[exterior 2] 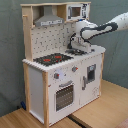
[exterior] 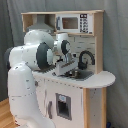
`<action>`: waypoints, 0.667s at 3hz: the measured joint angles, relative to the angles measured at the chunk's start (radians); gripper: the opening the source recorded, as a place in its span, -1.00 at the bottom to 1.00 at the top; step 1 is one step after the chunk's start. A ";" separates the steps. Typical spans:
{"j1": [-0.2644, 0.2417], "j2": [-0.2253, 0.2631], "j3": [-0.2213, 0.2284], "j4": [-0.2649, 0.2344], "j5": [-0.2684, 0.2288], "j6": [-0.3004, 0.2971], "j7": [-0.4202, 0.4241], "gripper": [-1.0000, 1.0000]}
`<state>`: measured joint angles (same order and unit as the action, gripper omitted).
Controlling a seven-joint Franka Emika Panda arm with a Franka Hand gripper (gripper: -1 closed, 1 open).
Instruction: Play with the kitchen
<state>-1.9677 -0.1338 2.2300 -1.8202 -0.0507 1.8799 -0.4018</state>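
1. The kitchen is seen standing on a wooden floor in both exterior views, tall and narrow, with the stovetop toward the second exterior view's left and the sink at the other end of its worktop.
2. The gripper is held low over the sink, just beside the black faucet. Whether the fingers are released or clenched cannot be told, since they are hidden by the wrist in the first exterior view and lost against the sink in the second exterior view.
3. The faucet could be struck or bent if the wrist is swung sideways, because it is judged to stand very close to the gripper.
4. The sink basin could be pressed or scraped if the gripper is lowered further, as little room appears to be left beneath it.
5. The whole kitchen could be pushed or tipped by a hard sideways or downward load, since it is judged to be light for its height.
6. The shelf holding the microwave could be knocked if the arm is lifted and pushed forward, because it is placed behind the wrist.
7. The hood and the dotted back panel could be brushed if the elbow is swept toward the stovetop.
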 joint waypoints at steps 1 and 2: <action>-0.016 -0.061 0.000 0.050 0.041 0.034 -0.033 1.00; -0.015 -0.063 0.008 0.109 0.111 0.006 -0.069 1.00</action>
<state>-1.9829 -0.1966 2.2381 -1.7109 0.0606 1.8863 -0.4708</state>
